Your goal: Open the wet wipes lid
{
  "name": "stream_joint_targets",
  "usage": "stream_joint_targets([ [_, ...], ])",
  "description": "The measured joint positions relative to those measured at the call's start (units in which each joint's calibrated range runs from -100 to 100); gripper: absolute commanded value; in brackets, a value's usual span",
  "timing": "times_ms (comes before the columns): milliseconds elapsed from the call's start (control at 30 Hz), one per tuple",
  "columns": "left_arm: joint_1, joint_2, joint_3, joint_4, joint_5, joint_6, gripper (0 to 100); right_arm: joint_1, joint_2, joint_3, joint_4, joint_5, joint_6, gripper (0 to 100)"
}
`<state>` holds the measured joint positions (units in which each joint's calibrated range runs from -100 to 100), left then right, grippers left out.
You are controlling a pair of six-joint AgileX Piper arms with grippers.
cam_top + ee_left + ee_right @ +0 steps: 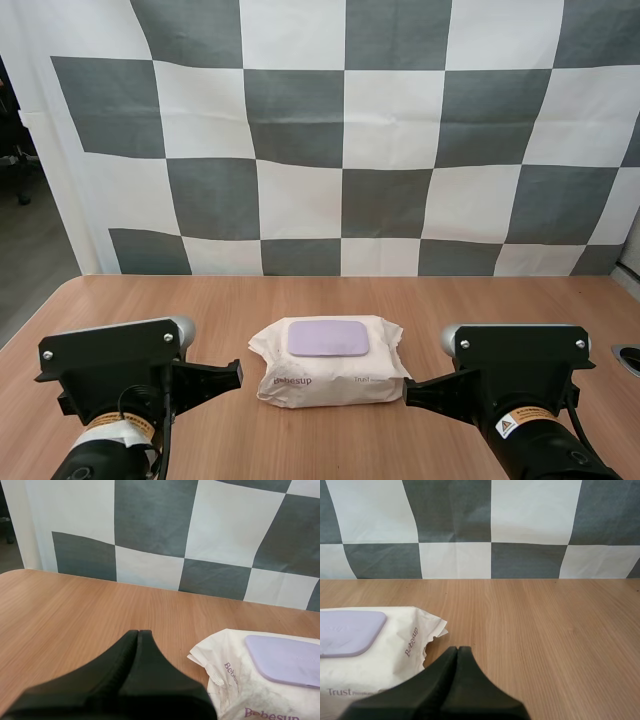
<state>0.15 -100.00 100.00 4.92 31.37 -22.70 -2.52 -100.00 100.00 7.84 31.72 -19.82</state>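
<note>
Wet wipes pack (330,378), a soft white plastic pouch with a flat rounded-rectangle lilac plastic lid (328,338), lies at lower centre of the high view on the light brown wooden table (300,300). The lid sits closed and flush on top. In that view the left gripper (238,372) points in from the lower left and the right gripper (408,395) from the lower right. Each tip is raised above the table, off to one side of the pack and clear of it. Finger state cannot be judged from the high view, but the wrist views settle it. The left wrist view shows the left gripper (138,631) with both black fingers pressed together into one dark wedge, holding nothing, the pack's crimped end (225,680) and lid (287,659) lower down and off to one side. The right wrist view shows the right gripper (457,648) likewise closed and empty, above and off to one side of the pack's opposite crimped end (405,650) and the lid (347,632).
</note>
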Motion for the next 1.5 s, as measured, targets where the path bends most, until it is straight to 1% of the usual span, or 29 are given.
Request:
stream_joint_targets([
  [633,0.0,0.0,-0.28,0.0,0.0,0.0,0,0.0,0.0,0.0,0.12,-0.15,0.0,0],
  [900,0.0,0.0,-8.89,0.25,0.45,0.0,0,0.0,0.0,-0.26,-1.17,0.01,0.0,0],
  [1033,0.0,0.03,-12.73,1.4,0.45,0.27,0,0.0,0.0,-2.84,-1.17,-0.26,0.0,0],
  [1133,0.0,0.03,-13.42,2.38,0.45,0.27,0,0.0,0.0,-7.08,-1.28,-0.12,0.0,0],
  [1200,0.0,0.03,-13.69,3.22,0.45,0.68,0,0.0,0.0,-8.26,-1.28,-0.57,0.0,0],
  [1233,0.0,0.0,-13.69,3.95,0.45,1.13,0,0.0,0.0,-10.29,-0.52,-1.92,0.0,0],
  [1467,0.0,0.0,-13.69,7.05,0.45,3.88,0,0.0,0.0,-13.31,0.08,-4.5,0.0,0],
  [1500,0.0,0.0,-13.69,7.62,0.45,5.24,0,0.0,0.0,-15.46,0.34,-4.87,0.0,0],
])
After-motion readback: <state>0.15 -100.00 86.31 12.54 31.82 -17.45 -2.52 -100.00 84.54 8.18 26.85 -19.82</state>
